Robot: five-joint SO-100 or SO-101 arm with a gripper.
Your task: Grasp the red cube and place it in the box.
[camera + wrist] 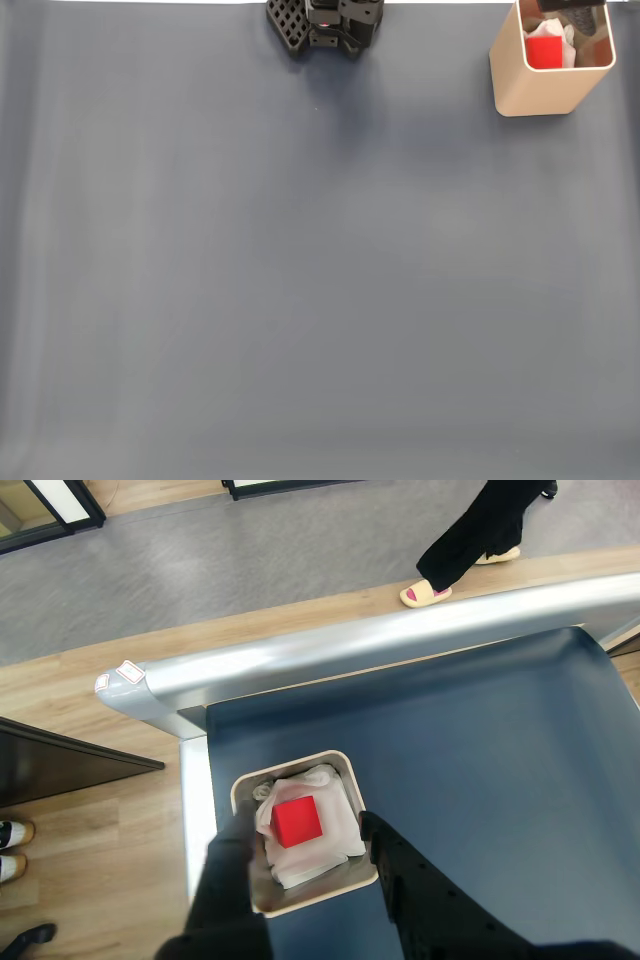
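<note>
I see the red cube (297,821) lying on white padding inside the box (345,765), between and below my spread jaws, not touching either.

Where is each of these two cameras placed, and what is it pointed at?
Fixed view: sits high above, looking straight down on the blue table; a second arm's black gripper shows at the top edge.
Wrist view: rides on the arm, looking down past the open tool into the box; floor and a person's legs lie beyond.
Both show the red cube lying in the box.
</note>
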